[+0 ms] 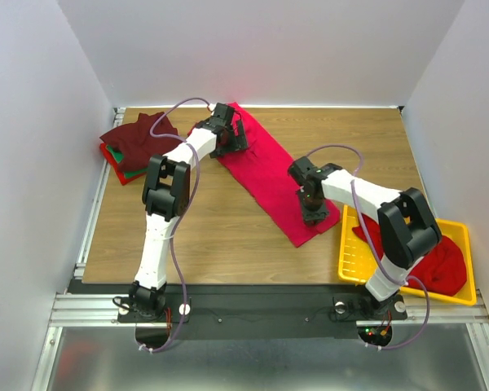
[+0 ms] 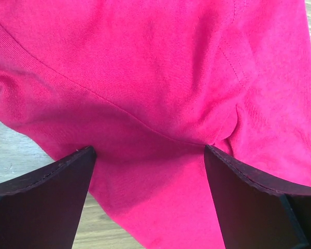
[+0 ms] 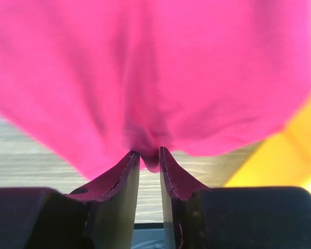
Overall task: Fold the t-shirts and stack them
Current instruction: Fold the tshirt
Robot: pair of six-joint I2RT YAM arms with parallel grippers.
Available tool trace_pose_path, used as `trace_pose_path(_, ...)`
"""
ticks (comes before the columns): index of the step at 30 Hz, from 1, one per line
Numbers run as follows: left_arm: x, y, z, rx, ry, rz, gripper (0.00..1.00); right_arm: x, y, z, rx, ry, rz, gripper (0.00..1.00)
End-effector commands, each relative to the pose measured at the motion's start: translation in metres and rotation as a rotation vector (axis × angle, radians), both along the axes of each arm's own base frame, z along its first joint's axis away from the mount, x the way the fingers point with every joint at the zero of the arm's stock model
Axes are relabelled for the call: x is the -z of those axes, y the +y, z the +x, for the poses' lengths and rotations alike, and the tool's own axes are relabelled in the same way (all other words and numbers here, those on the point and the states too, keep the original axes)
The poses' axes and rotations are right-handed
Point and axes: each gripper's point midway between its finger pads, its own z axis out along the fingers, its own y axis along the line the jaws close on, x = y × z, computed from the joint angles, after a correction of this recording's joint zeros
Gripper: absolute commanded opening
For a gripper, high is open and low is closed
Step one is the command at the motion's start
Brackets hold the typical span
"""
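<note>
A bright red t-shirt (image 1: 265, 175), folded into a long strip, lies diagonally across the wooden table. My left gripper (image 1: 232, 140) hangs over the strip's far left end. Its fingers are open and straddle the cloth (image 2: 145, 78), with the left gripper (image 2: 150, 150) holding nothing. At the strip's near right end, my right gripper (image 1: 314, 216) is part open over the red t-shirt (image 3: 155, 67); the right gripper (image 3: 149, 153) holds nothing. A stack of t-shirts sits at the far left, dark maroon (image 1: 138, 138) on top, green edge (image 1: 129, 173) below.
A yellow slotted tray (image 1: 350, 261) stands at the near right with a crumpled red t-shirt (image 1: 440, 265) inside; its corner (image 3: 269, 161) shows just right of my right gripper. White walls close off the table's left, back and right sides.
</note>
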Motion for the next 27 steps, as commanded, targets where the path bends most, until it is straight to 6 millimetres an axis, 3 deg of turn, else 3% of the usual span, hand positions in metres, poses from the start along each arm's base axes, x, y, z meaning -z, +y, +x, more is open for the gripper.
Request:
trace_pose_path(1,0.013,0.017,-0.008,-0.016,0.032,0.064,0.99,-0.020,-0.035,0.012,0.124,-0.074,-0.040,0.29)
trace_pose_path(10,0.015,0.023,-0.011,-0.016,0.038,0.066,0.99,-0.047,-0.054,0.030,0.183,-0.142,-0.087,0.41)
trace_pose_path(15,0.010,0.023,-0.009,-0.018,0.030,0.061,0.99,-0.068,-0.052,0.043,0.194,-0.207,-0.071,0.47)
trace_pose_path(21,0.008,0.023,-0.006,-0.016,0.025,0.054,0.99,-0.073,-0.018,0.057,0.076,-0.196,0.081,0.48)
trace_pose_path(25,0.008,0.022,-0.006,-0.018,0.029,0.046,0.99,-0.051,0.020,0.051,-0.030,-0.083,0.246,0.47)
trace_pose_path(27,0.009,0.024,-0.006,-0.026,0.035,0.037,0.99,-0.040,0.021,0.047,-0.028,-0.048,0.247,0.47)
